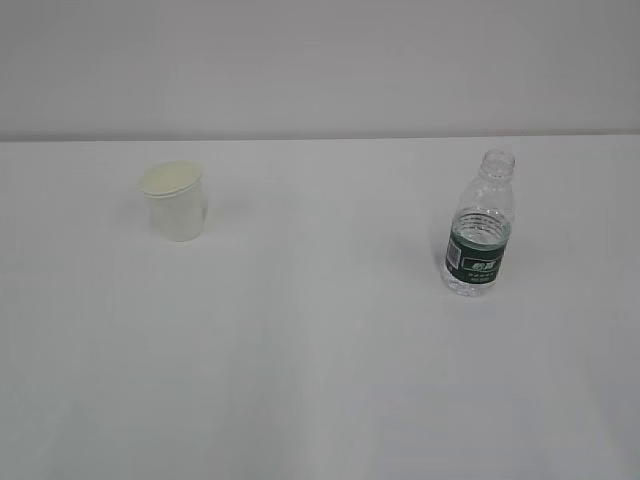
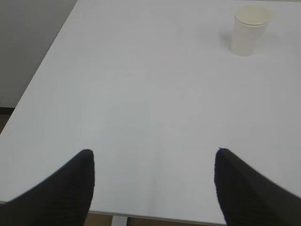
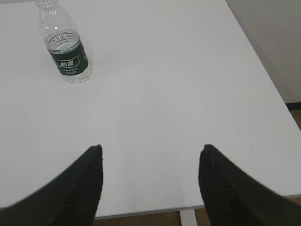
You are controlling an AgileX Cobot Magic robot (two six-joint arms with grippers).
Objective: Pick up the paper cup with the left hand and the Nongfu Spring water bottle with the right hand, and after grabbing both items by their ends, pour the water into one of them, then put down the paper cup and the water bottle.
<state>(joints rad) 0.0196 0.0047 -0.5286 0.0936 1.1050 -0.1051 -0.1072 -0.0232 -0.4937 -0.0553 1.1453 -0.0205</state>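
White counter (image 1: 320, 380) fills the exterior view; the paper cup (image 1: 174, 202) stands upright at left, the water bottle (image 1: 479, 225) upright and uncapped well apart at right, with some water inside. Neither hand shows here.

From the left wrist, the left hand (image 2: 153, 162) stands wide and empty over the counter's near edge, the cup far ahead to its right, bare surface between.

From the right wrist, the right hand (image 3: 150, 157) is likewise wide and empty, the bottle far ahead to its left.
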